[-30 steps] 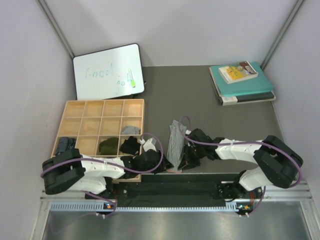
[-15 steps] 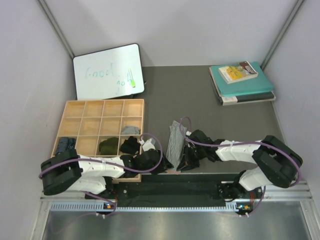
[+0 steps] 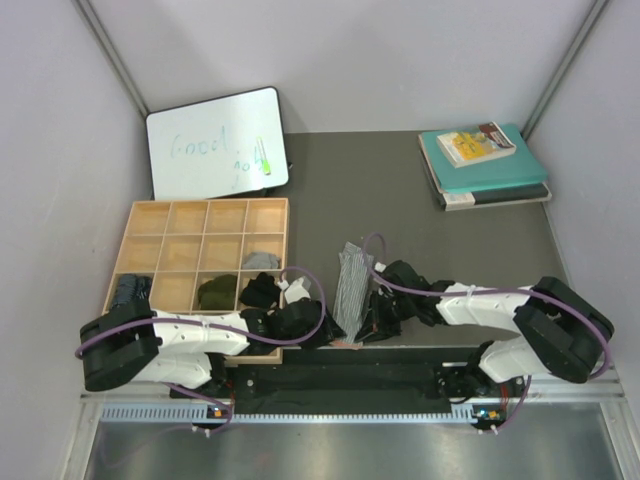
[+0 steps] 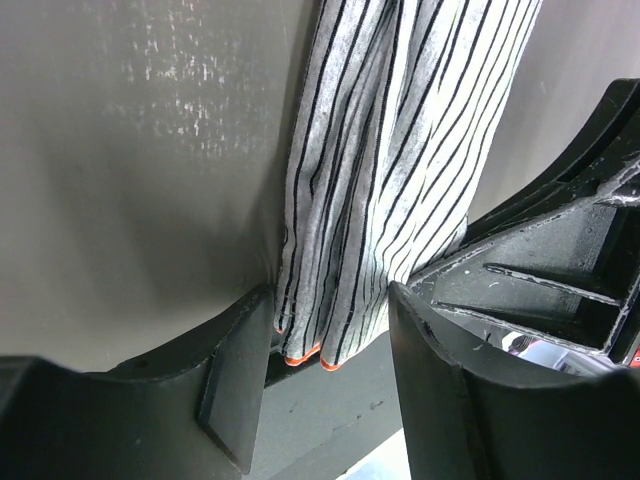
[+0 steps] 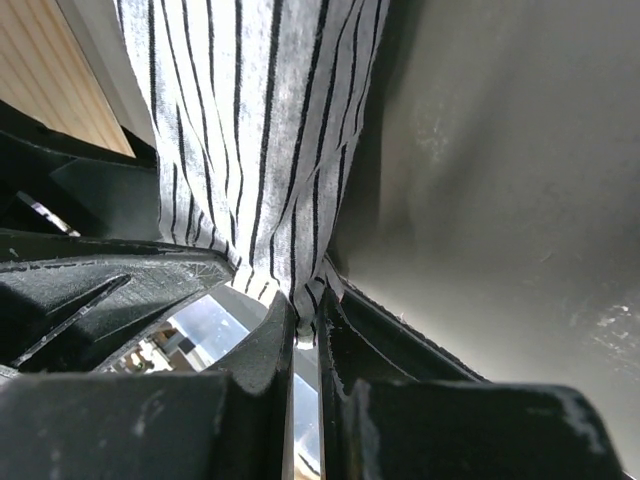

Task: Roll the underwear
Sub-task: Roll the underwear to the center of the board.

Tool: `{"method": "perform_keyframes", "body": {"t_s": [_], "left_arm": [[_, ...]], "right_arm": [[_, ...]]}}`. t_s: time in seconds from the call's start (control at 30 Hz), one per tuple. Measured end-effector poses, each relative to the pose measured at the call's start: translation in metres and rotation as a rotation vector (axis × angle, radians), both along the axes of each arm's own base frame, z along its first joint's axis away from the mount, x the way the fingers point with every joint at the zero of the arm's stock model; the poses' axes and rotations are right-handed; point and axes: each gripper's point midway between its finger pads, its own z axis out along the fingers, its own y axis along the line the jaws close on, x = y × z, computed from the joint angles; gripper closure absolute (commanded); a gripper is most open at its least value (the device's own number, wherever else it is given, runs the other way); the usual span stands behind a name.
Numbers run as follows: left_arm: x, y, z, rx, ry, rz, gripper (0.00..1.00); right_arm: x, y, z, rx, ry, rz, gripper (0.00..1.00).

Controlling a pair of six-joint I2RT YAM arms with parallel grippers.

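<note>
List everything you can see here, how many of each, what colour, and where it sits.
Table: one, dark grey.
Tray: one, pale wood, table's left.
Whiteboard: one, white, far left.
Books: one stack, mostly teal, far right.
Striped underwear: one, grey-white with dark stripes, table's near middle.
Grey underwear: one, light grey, tray's second row from the far side, rightmost compartment.
Olive underwear: one, olive green, tray's third row from the far side.
Black cloth: one, black, third row, beside the olive.
Dark cloth: one, blue-grey, third row, leftmost compartment.
Left gripper: one, black, jaws apart around the striped underwear's end.
Right gripper: one, black, shut on its edge.
</note>
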Motion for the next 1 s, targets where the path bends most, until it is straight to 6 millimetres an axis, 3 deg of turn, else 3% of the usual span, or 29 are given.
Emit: {"method": "perform_keyframes", "body": {"t_s": [0.13,0.23,0.4,0.47,0.53,0.6,0.63,0.73,0.87,1.0], "left_arm": [[0.000,0.000,0.000,-0.002,0.002,0.003,0.51],[-0.001,-0.001,-0.003,-0.002,0.012,0.005,0.71],[-0.002,-0.004,-0.010,0.003,0.030,-0.005,0.87],[-0.002,-0.004,-0.010,0.004,0.034,-0.009,0.99],[-0.002,-0.004,-0.011,0.004,0.034,-0.013,1.00],[-0.002,-0.005,-0.011,0.003,0.035,-0.020,1.00],[-0.001,-0.005,-0.010,0.001,0.034,-0.025,1.00],[0.002,-0.009,-0.008,-0.004,0.033,-0.049,1.00],[0.008,-0.006,-0.006,0.004,0.051,-0.100,1.00],[0.018,0.000,-0.006,0.013,0.095,-0.139,1.00]], "right_arm": [[0.000,-0.003,-0.002,-0.001,0.002,-0.006,1.00],[-0.002,-0.005,-0.004,-0.007,0.010,-0.009,1.00],[-0.003,-0.006,-0.006,-0.011,0.015,-0.011,1.00],[-0.003,-0.006,-0.006,-0.011,0.015,-0.011,1.00],[-0.003,-0.006,-0.006,-0.012,0.016,-0.011,0.99],[-0.004,-0.007,-0.006,-0.017,0.013,-0.008,0.89],[-0.004,-0.008,-0.006,-0.022,0.009,-0.005,0.73],[0.000,-0.013,-0.003,-0.061,-0.036,0.020,0.50],[0.016,-0.021,0.017,-0.122,-0.186,0.070,0.42],[0.031,-0.016,0.056,-0.072,-0.441,0.141,0.36]]}}
